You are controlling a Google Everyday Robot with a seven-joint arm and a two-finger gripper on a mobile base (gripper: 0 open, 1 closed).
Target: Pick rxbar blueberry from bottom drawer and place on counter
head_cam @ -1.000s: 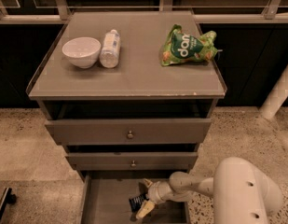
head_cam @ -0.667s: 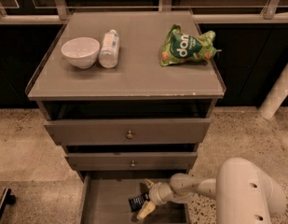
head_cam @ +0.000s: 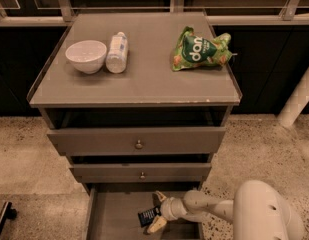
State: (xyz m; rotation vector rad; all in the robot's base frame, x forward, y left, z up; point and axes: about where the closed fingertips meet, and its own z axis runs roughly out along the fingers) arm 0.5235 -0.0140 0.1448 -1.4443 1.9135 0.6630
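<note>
The rxbar blueberry (head_cam: 149,216), a small dark wrapper with white lettering, lies on the floor of the open bottom drawer (head_cam: 114,219). My gripper (head_cam: 156,212) reaches into the drawer from the right. It is open, with one finger beyond the bar and one finger (head_cam: 155,226) on the near side, so the bar sits between them. The counter (head_cam: 144,79) is the grey-brown cabinet top above.
On the counter stand a white bowl (head_cam: 86,56) and a lying white bottle (head_cam: 117,52) at the left, and a green chip bag (head_cam: 200,49) at the right. Two knobbed drawers (head_cam: 138,141) above stick out part way. My arm's white body (head_cam: 261,214) fills the lower right.
</note>
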